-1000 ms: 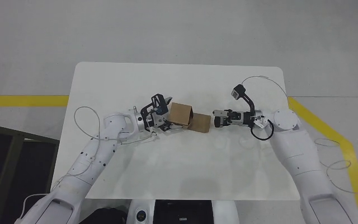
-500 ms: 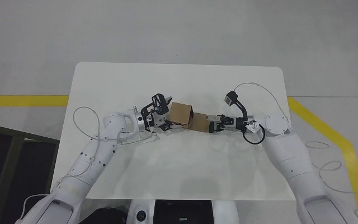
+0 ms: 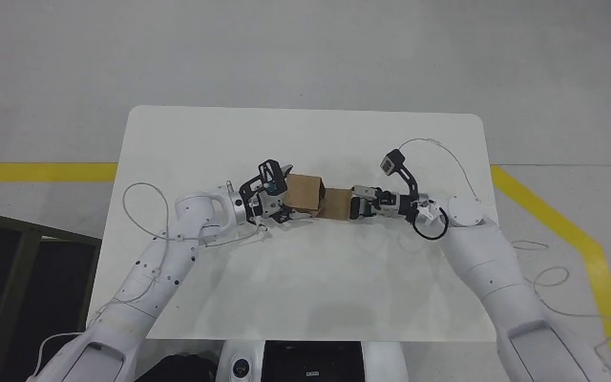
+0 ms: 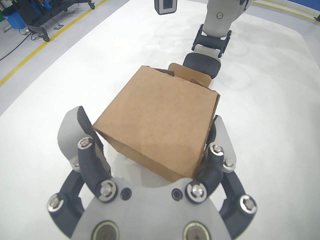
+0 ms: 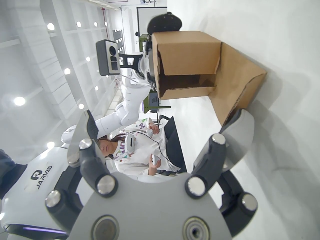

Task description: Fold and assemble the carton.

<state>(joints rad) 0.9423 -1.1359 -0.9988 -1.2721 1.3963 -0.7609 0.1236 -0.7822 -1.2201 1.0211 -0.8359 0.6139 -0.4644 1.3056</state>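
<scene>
A brown carton (image 3: 305,194) lies on its side at the middle of the white table (image 3: 315,296). My left gripper (image 3: 283,203) is open around its left end, one finger on each side wall (image 4: 160,116). The carton's (image 5: 187,51) other end is open and faces my right gripper (image 5: 162,121). A bottom flap (image 5: 235,86) lies flat on the table there. My right gripper (image 3: 356,203) is open, turned on its side, with one finger (image 5: 240,123) against the flap's (image 3: 338,202) outer edge. The other arm's black pad shows behind the flap (image 4: 185,72) in the left wrist view.
The table's front half and far corners hold no objects. Loose cables hang from both arms, one loop (image 3: 143,205) lying on the table at the left. Yellow floor tape (image 3: 57,172) runs beside the table.
My right gripper has moved left across the table up to the carton's open end and now touches the flap. The left gripper has stayed in place, and the carton has shifted slightly to the left.
</scene>
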